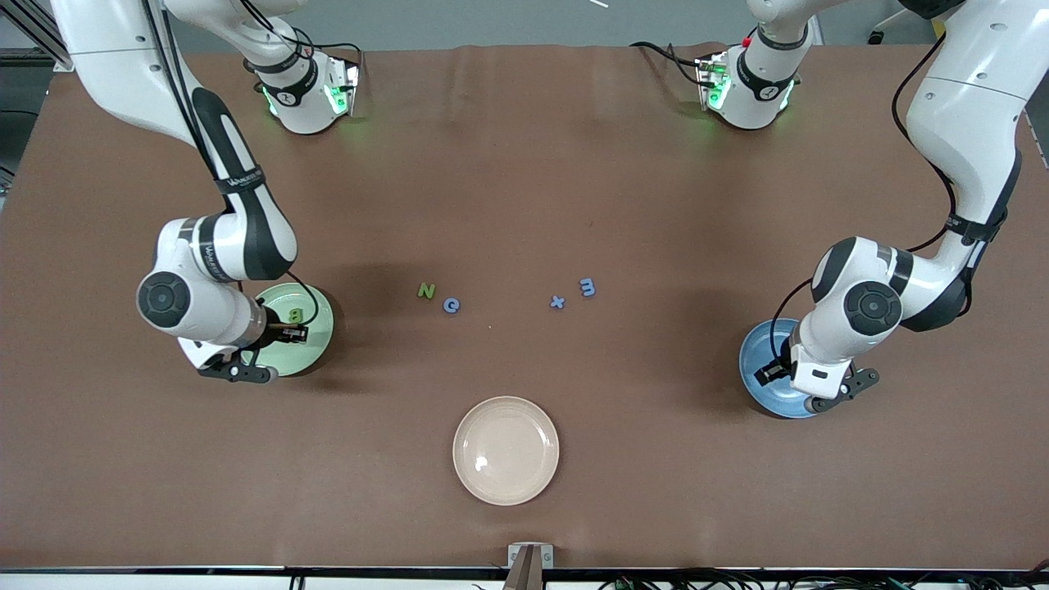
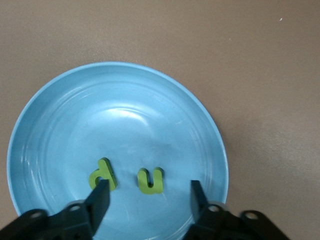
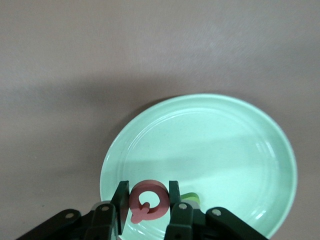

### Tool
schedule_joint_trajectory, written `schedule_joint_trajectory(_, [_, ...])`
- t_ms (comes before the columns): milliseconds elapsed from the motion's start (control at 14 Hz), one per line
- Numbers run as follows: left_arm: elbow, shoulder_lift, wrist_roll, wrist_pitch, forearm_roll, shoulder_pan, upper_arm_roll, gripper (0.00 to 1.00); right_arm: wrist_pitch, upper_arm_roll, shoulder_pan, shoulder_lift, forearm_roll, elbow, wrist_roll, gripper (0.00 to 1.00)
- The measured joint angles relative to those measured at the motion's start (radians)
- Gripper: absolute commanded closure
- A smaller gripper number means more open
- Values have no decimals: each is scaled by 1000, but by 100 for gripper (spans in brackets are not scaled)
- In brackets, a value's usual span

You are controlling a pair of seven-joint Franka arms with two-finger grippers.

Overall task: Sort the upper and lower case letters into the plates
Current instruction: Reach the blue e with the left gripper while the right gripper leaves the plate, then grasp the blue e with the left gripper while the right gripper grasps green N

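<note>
Presently both arms are at the deposit step. The left gripper (image 2: pixel 149 200) hangs over the blue plate (image 2: pixel 60 110), fingers spread and holding nothing; the green u (image 2: pixel 150 180) lies flat in the plate directly beneath the gap, with the green p (image 2: pixel 102 173) just beside one fingertip. Judged: this drop is complete, and the arm needs only to lift clear.

The right gripper (image 3: pixel 146 206) is over the rim of the pale green plate (image 3: pixel 210 145), fingers pinching the red Q (image 3: pixel 147 201) upright between them. A sliver of green, seemingly the green B (image 1: pixel 296 315), shows just under the fingers. The next move calls for opening the fingers so the Q falls inside the rim, not on its edge.

Outstanding items lie on the bare table, well apart from both grippers, between the two plates: green N (image 1: pixel 426 290) near but clear of blue G (image 1: pixel 451 305) toward the right arm's end, blue x (image 1: pixel 557 302) and blue m (image 1: pixel 587 287) toward the left arm's. The closeness of N and G may hamper a clean pinch.

A cream plate (image 1: pixel 506 450) sits apart from all letters; nothing obstructs either path.
</note>
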State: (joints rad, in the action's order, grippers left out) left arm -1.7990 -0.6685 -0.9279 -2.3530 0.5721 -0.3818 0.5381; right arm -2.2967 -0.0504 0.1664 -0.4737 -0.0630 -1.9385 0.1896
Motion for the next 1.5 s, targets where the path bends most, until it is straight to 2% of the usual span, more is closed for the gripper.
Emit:
schedule_joint_trajectory(72, [-2,2,-16,0,0,-1,13,0,-30,5,2,-2,0,-30,0,99])
schedule_joint_trajectory(430, [-53,22,-204,18,0,18,174,0,-62,8,4,-4,0,-92,0,96])
schedule_joint_trajectory(645, [-80,25,-315,19,0,115,194,3,-67,8,4,-4,0,-94,0,92])
schedule_joint_trajectory(716, [-87,24,-352,19,0,155,193,4,-69,8,4,-4,0,-94,0,70])
schedule_joint_trajectory(788, [-93,22,-390,19,0,199,192,6,-69,8,4,-4,0,-95,0,10])
schedule_joint_trajectory(859, [-96,18,-427,18,6,242,191,7,-69,9,4,-4,0,-95,0,0])
schedule_joint_trajectory(1003, [-98,6,-506,18,49,314,189,10,-69,8,4,-4,0,-94,0,0])
schedule_joint_trajectory(1217, [-103,-31,-591,-8,99,370,188,17,-59,10,5,-1,0,-72,7,0])
schedule_joint_trajectory(1504, [-104,-80,-610,-49,112,391,187,25,53,22,67,3,-2,39,160,0])
